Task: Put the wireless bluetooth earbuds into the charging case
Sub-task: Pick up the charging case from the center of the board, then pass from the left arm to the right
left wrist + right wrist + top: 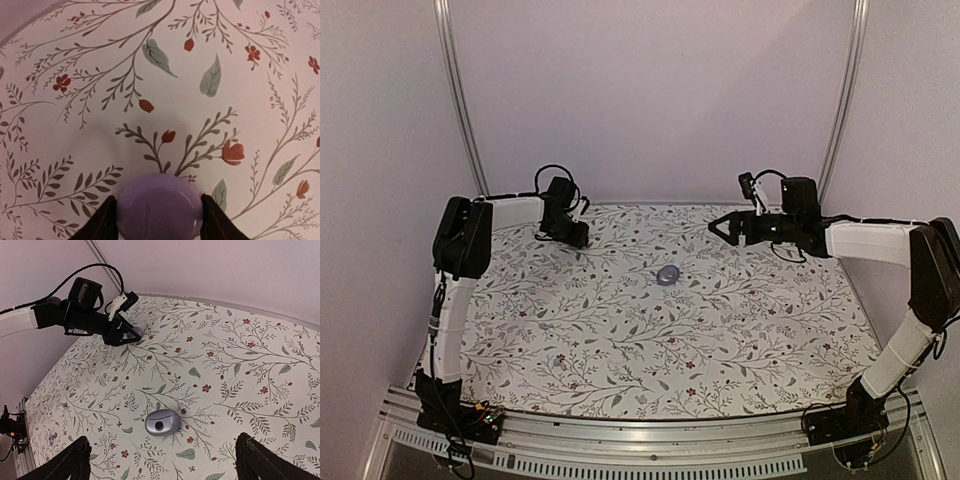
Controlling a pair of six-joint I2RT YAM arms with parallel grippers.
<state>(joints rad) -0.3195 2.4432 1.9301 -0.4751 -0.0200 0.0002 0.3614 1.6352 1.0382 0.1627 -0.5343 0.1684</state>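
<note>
- Lavender and glossy, the charging case sits between the fingers of the left gripper left of the middle, towards the back of the cloth. Both fingers press against its rounded sides, so we read this claw as clamped on the case.
- The hold is on a smooth, domed shell. We judge that the case could squirt forward out of the jaws or twist in them once it leaves the cloth.
- We cannot tell whether the case is shut or which way its hinge faces. If the squeeze runs across the two halves it would hold them together, and nothing could then go in.
- We cannot tell whether the case is clear of the cloth. If it is dragged instead of lifted, the fabric could ruck up and shift whatever lies on it.
- The right gripper hangs a little right of the middle with its jaws wide apart and empty, well apart from the case. Helping there means a long reach across, and the two arms could knock each other.
- Near the middle of the cloth lies a grey-blue rounded piece with a dark spot. We cannot say whether it is one of the earbuds.
- We cannot pick the earbuds out with certainty. The printed flowers and leaves could be mistaken for them, so a pinch might close on bare cloth.
</note>
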